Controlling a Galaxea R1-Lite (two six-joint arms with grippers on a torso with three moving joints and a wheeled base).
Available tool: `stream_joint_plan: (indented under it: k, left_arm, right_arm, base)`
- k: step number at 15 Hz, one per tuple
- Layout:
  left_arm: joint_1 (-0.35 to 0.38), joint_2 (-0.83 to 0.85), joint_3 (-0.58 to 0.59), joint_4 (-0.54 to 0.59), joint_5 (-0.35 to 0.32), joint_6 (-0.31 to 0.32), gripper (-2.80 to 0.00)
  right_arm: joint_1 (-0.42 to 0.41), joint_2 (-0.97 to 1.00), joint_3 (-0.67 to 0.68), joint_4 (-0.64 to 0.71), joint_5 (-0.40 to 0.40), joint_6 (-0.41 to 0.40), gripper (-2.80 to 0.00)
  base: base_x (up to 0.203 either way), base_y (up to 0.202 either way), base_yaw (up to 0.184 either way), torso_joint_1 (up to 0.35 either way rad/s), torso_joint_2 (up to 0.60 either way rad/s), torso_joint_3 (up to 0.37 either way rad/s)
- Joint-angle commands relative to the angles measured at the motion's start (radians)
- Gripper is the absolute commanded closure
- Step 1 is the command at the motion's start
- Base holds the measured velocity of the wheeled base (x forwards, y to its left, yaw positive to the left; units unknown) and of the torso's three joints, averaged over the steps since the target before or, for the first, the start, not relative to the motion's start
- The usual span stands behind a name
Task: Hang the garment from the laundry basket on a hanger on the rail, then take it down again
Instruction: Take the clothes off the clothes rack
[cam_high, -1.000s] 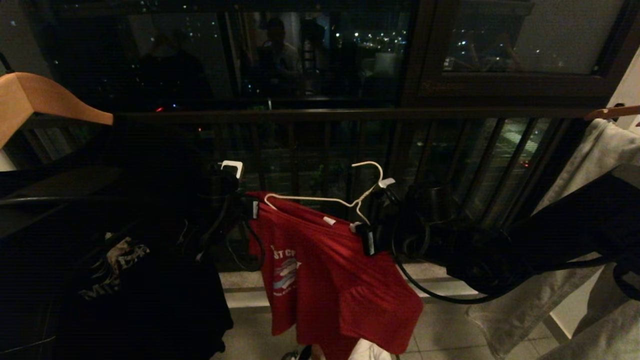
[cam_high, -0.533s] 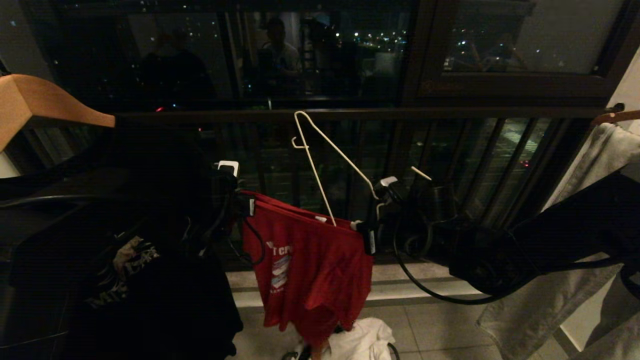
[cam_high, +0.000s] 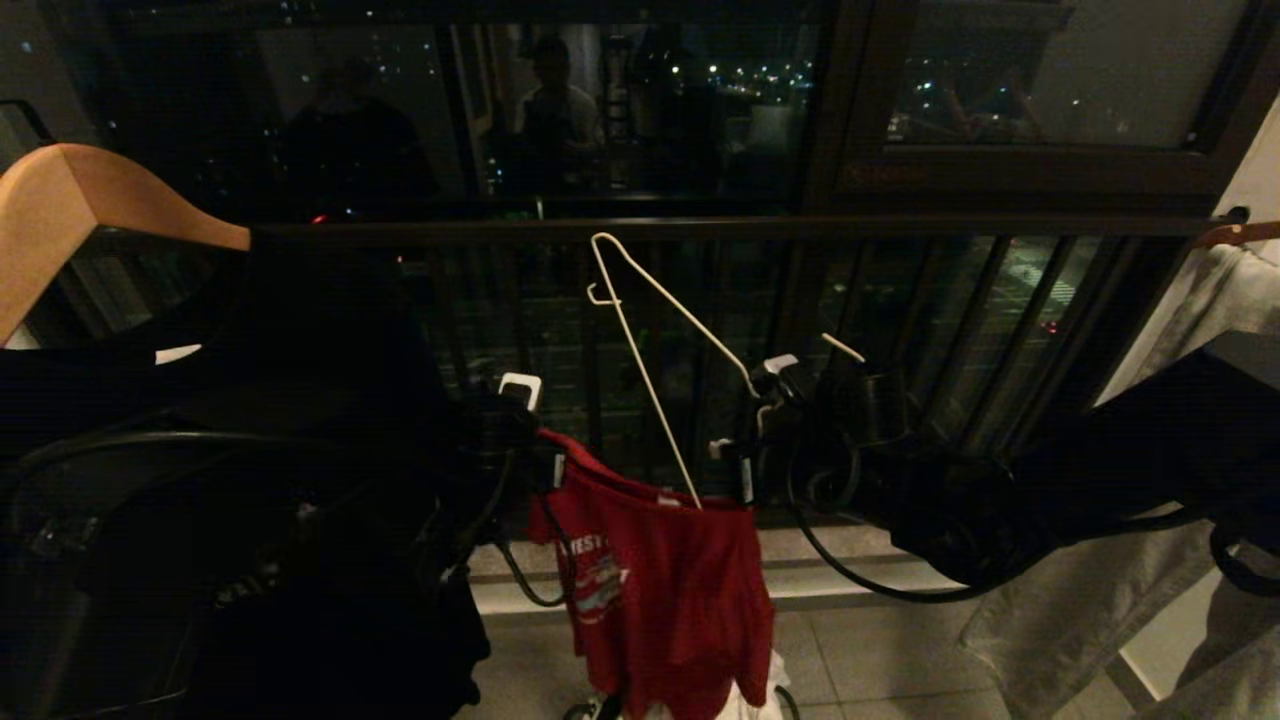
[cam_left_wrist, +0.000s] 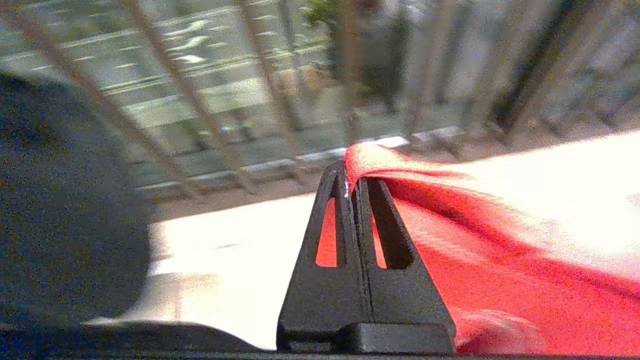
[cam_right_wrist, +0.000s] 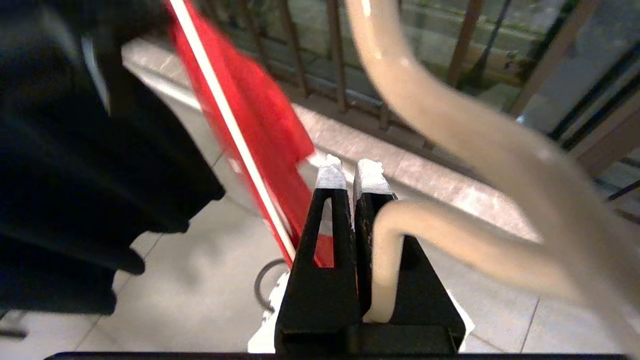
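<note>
The red garment (cam_high: 665, 590) hangs bunched between my two grippers in front of the balcony bars. My left gripper (cam_high: 555, 468) is shut on its upper left edge, and red cloth (cam_left_wrist: 450, 240) is pinched at the tips (cam_left_wrist: 348, 167). My right gripper (cam_high: 737, 472) is shut by the shirt's upper right corner. The white wire hanger (cam_high: 655, 330) is carried on it and tilts up to the left. Its wire (cam_right_wrist: 395, 260) runs in front of one finger. A black loop of the laundry basket (cam_right_wrist: 258, 284) shows on the floor below. The rail is out of view.
A black printed T-shirt (cam_high: 300, 540) on a wooden hanger (cam_high: 90, 200) hangs close on the left. Grey and dark clothes (cam_high: 1150, 520) hang on the right. A white cloth (cam_high: 745, 702) lies below the shirt. The dark balcony railing (cam_high: 700, 228) and window stand behind.
The hanger swung up out of the shirt and now points up left. My left gripper moved right and down with the shirt's edge, bunching the shirt narrower. The right gripper hardly moved.
</note>
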Motion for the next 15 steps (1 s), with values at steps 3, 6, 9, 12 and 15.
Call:
stream_joint_plan:
  k: [3, 6, 9, 12, 15]
  left_arm:
    - [-0.038, 0.096, 0.002, -0.13, 0.002, 0.031, 0.0]
    - [-0.085, 0.062, 0.063, -0.131, 0.003, 0.032, 0.0]
    - [-0.153, 0.018, 0.13, -0.13, -0.001, 0.026, 0.0]
    - [-0.252, -0.024, 0.189, -0.13, -0.003, -0.015, 0.0]
    - [-0.275, -0.043, 0.208, -0.129, -0.002, -0.021, 0.0]
  right_arm:
    - [-0.01, 0.093, -0.038, -0.087, -0.061, 0.001, 0.0]
    - [-0.022, 0.095, -0.044, -0.085, -0.062, 0.0, 0.0]
    - [-0.036, 0.089, -0.056, -0.086, -0.064, 0.0, 0.0]
    - [-0.06, 0.068, -0.063, -0.088, -0.065, 0.0, 0.0]
    - [-0.095, 0.06, -0.088, -0.084, -0.065, 0.0, 0.0]
  base:
    - [0.0, 0.0, 0.0, 0.0, 0.0, 0.0]
    - [0.0, 0.0, 0.0, 0.0, 0.0, 0.0]
    - [0.0, 0.0, 0.0, 0.0, 0.0, 0.0]
    - [0.0, 0.0, 0.0, 0.0, 0.0, 0.0]
    - [0.0, 0.0, 0.0, 0.0, 0.0, 0.0]
